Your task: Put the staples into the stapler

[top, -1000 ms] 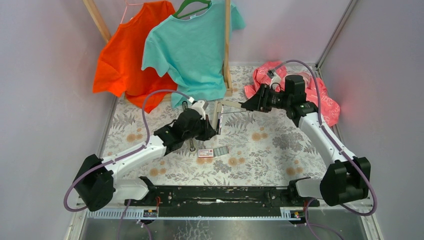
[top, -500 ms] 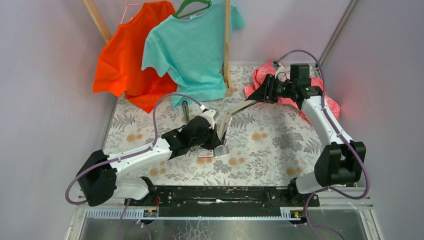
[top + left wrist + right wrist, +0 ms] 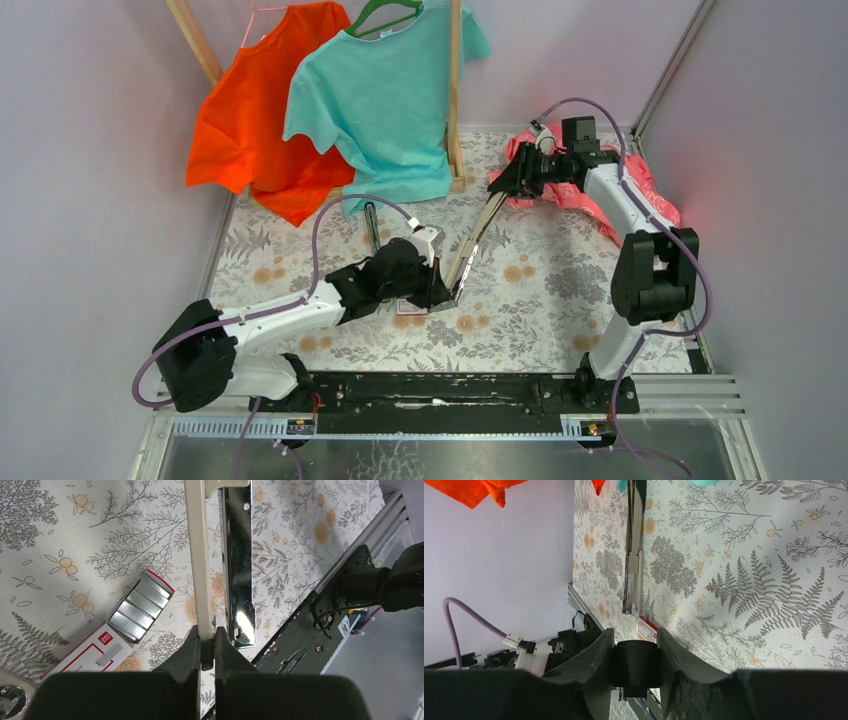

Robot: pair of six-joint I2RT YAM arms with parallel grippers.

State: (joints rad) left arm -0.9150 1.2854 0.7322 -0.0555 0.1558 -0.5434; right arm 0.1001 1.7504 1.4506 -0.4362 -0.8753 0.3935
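The stapler point(image 3: 478, 238) is swung wide open and hangs above the floral tabletop between both arms. My left gripper point(image 3: 441, 289) is shut on its cream arm point(image 3: 196, 555); the chrome magazine point(image 3: 239, 555) lies alongside, to the right in the left wrist view. My right gripper point(image 3: 503, 184) is shut on the stapler's black end point(image 3: 635, 665), and the rest of the stapler point(image 3: 633, 570) stretches away from it. The staples box point(image 3: 90, 652), red and white, lies on the table with grey staple strips point(image 3: 140, 610) sliding out. From above, the staples box point(image 3: 409, 306) is mostly hidden under my left gripper.
An orange shirt point(image 3: 245, 120) and a teal shirt point(image 3: 385, 95) hang on a wooden rack at the back. A pink cloth point(image 3: 650, 200) lies at the back right. A thin dark tool point(image 3: 372, 220) rests behind the left arm. A black rail point(image 3: 440, 390) runs along the near edge.
My left gripper has moved nearer and rightward, down over the staples box. The right gripper has pulled back toward the pink cloth. The stapler between them has opened out longer.
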